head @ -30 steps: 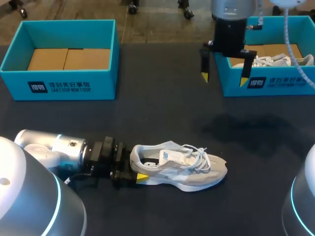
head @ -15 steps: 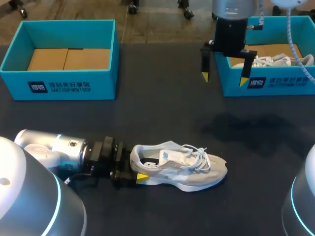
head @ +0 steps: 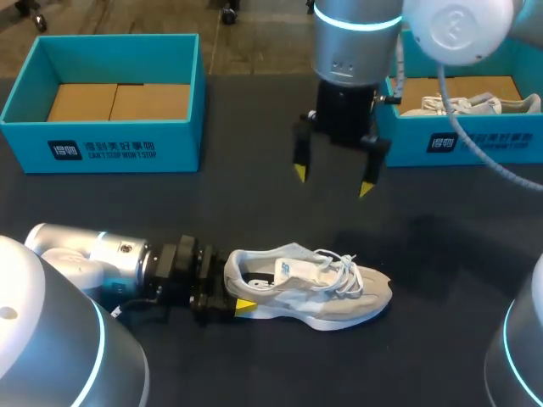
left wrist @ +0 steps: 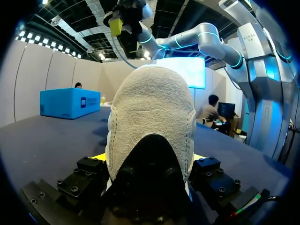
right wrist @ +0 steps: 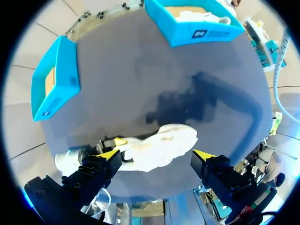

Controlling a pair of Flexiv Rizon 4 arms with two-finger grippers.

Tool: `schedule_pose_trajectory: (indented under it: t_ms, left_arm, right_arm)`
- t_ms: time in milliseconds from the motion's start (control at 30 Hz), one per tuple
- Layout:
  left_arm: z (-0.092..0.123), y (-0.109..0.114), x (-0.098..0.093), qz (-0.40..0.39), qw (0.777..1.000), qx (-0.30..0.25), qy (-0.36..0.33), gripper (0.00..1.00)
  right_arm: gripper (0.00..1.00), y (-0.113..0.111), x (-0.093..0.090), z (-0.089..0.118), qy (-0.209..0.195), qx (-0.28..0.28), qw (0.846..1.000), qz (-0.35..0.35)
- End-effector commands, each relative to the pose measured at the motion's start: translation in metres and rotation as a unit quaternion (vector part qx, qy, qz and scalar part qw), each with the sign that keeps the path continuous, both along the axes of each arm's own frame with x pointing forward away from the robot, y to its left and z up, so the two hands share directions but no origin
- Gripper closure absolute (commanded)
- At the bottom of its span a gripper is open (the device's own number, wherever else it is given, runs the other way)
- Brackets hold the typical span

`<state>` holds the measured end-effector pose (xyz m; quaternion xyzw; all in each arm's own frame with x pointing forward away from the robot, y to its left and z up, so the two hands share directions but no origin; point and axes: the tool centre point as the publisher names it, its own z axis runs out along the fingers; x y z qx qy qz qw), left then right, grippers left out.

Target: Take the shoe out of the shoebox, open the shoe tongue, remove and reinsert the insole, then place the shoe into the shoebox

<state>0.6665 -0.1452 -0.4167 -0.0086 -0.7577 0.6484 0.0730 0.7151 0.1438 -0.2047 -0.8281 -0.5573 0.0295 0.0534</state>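
A grey and white shoe point(head: 310, 292) lies on its sole on the dark table point(head: 254, 203), toe to the right. My left gripper point(head: 233, 295) is at its heel, one finger on each side, shut on it. In the left wrist view the padded heel point(left wrist: 150, 122) rises between the fingers of that gripper point(left wrist: 150, 159). My right gripper point(head: 333, 180) hangs open in the air behind the shoe, empty. Seen from the right wrist, the shoe point(right wrist: 159, 145) lies far below the open right gripper point(right wrist: 156, 153).
An empty blue shoebox point(head: 110, 93) stands at the back left. A second blue shoebox point(head: 462, 140) at the back right holds another white shoe point(head: 467, 103). Bare table lies between the boxes and the shoe.
My right arm has swung left and nearer from beside the right shoebox to above the table's middle, still open. The left arm and the shoe have stayed put.
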Motion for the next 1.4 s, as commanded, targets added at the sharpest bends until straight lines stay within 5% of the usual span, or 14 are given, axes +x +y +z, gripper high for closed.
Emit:
schedule_pose_trajectory:
  t_ms: [33,633,1067,1400]
  left_arm:
    - [-0.005,-0.002,0.001,0.0,1.0,0.0,0.0,1.0]
    - [-0.005,-0.002,0.001,0.0,1.0,0.0,0.0,1.0]
    - [-0.005,-0.002,0.001,0.0,1.0,0.0,0.0,1.0]
    - [-0.005,-0.002,0.001,0.0,1.0,0.0,0.0,1.0]
  right_arm:
    - [0.0,0.01,-0.013,-0.007,-0.003,-0.004,0.999,-0.038]
    - [0.0,0.01,-0.013,-0.007,-0.003,-0.004,0.999,-0.038]
    - [0.0,0.091,-0.041,-0.01,0.029,-0.09,0.995,-0.009]
    - [0.0,0.103,-0.056,-0.021,0.049,-0.113,0.992,-0.023]
